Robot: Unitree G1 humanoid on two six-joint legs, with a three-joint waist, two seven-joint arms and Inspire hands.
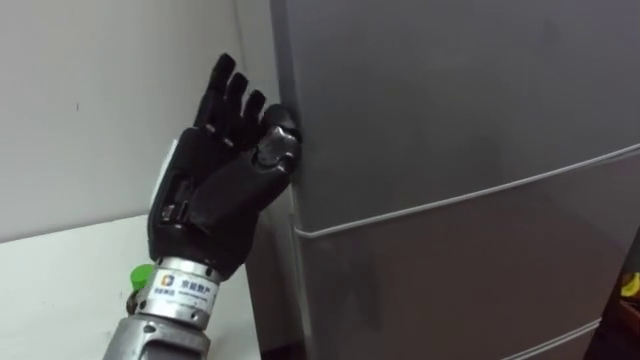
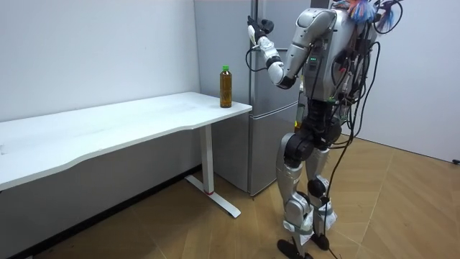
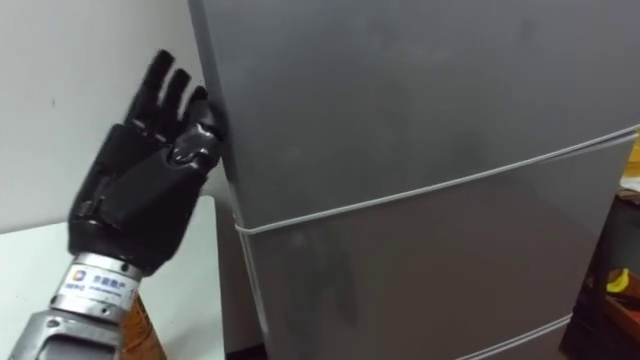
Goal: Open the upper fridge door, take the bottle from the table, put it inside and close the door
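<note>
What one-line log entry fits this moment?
left hand: open, at edge of closed upper fridge door | bottle: upright on table

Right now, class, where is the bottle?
In the room view the bottle stands upright on the white table's end nearest the fridge, to the robot's left.

The bottle stands at the white table end.

Grey fridge, black left hand, amber bottle
</note>
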